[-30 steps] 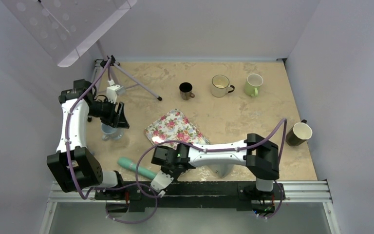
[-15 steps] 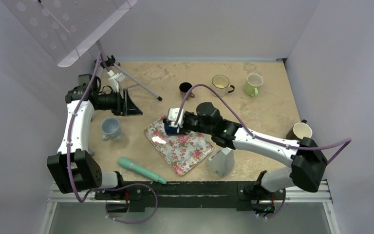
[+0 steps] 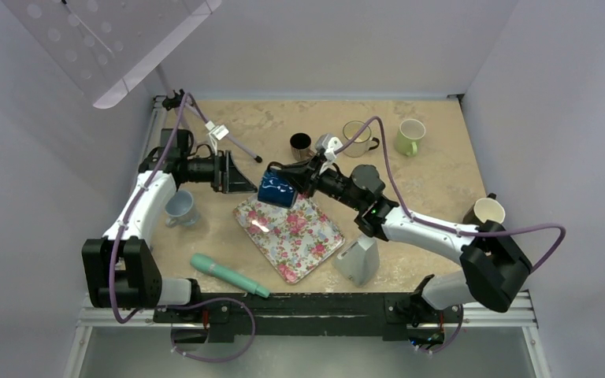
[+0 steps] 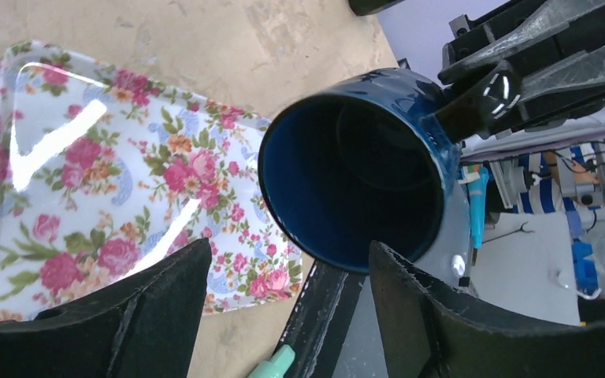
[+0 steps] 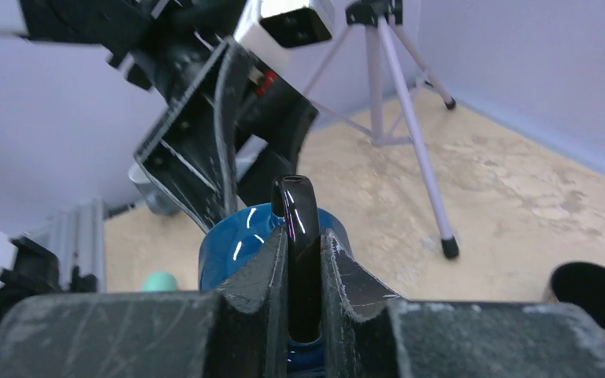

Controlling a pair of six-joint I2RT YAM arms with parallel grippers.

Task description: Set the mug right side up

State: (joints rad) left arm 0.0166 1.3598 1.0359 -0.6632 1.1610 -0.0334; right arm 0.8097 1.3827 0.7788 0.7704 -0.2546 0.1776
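Overhead view down on table [image 3: 441,169]; wrist views close on shared blue mug [image 3: 277,190]

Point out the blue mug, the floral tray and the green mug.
blue mug [image 3: 277,190]: top view, glossy outer wall.
floral tray [image 3: 295,236]: top view, bare patterned middle.
green mug [image 3: 408,140]: top view, its body.

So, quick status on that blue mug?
Right gripper shut on blue mug by handle. Mug on its side in the air, mouth facing left gripper. Left gripper open, not touching. Floral tray just below.
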